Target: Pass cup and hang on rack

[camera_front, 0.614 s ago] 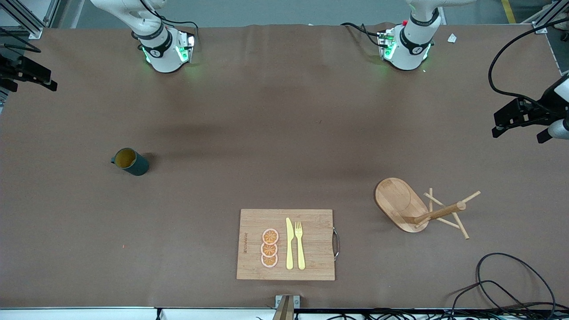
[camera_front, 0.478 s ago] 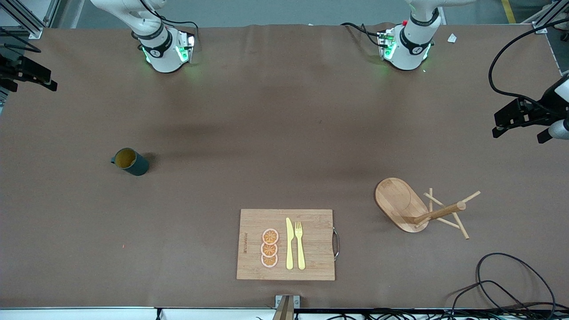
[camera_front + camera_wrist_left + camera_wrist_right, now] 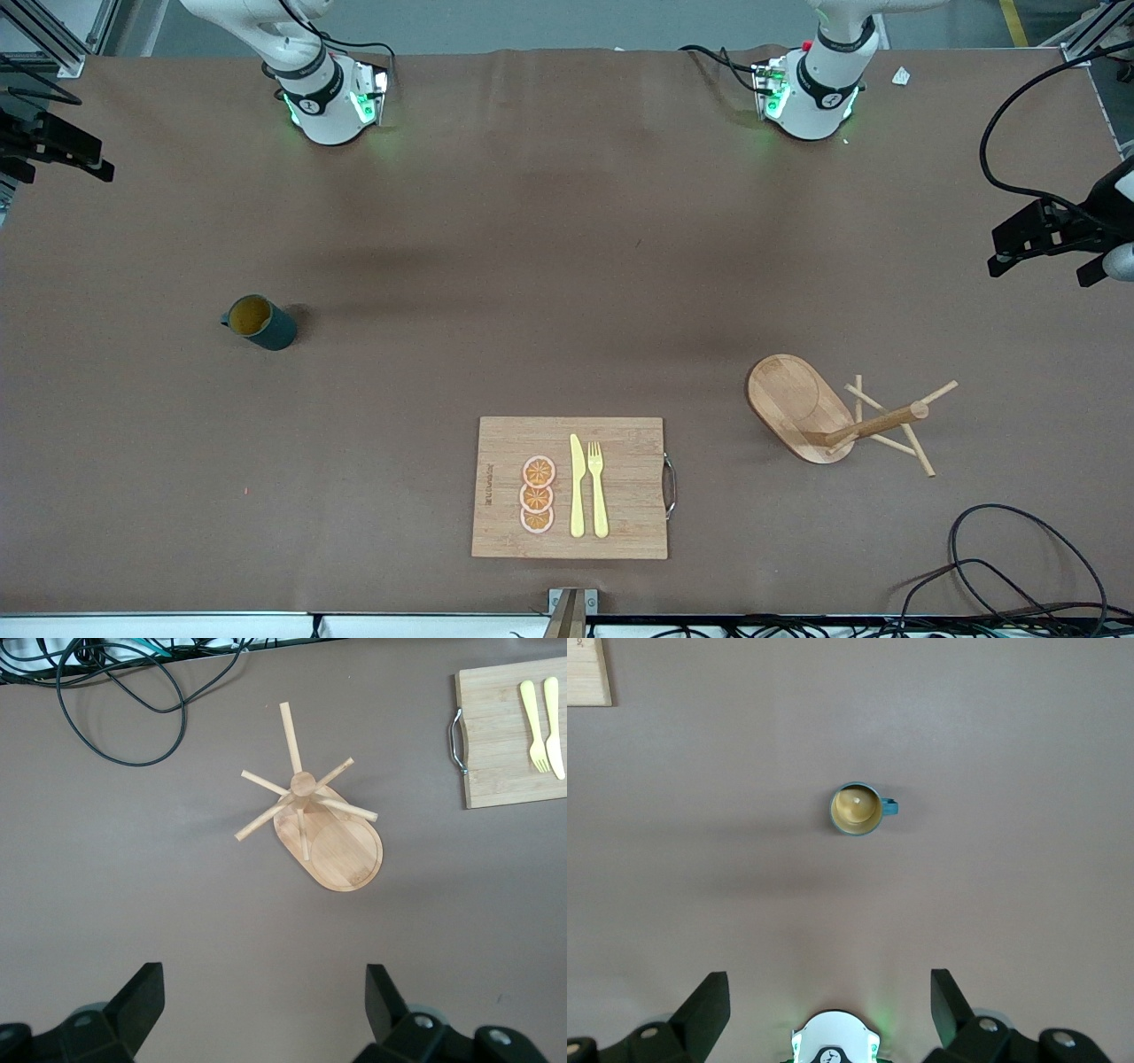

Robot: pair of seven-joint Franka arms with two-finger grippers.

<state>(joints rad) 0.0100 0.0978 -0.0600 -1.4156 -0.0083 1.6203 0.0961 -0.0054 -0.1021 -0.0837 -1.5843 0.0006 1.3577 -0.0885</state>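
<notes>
teal-green ribbed cup (image 3: 260,322) with its mustard inside stands untouched on the brown worktop (image 3: 532,292) toward the right arm's end, well apart from the light wooden peg rack (image 3: 837,416). only the left gripper (image 3: 266,1014), fingers spread, has drifted slightly, high over its end of the worktop. the right gripper (image 3: 830,1010) hangs spread above the cup, so the pickup seems not yet begun.

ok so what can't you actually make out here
- cup: ribbing too small in the front view; the right wrist view looks straight into it.
- cutting board: printed mark too small; the wrist views' edges cut it off.
- rack: post hides part of its base in the left wrist view.
- right gripper, open above the cup, and left gripper, open above the rack: the front view's edges cut both off.
</notes>
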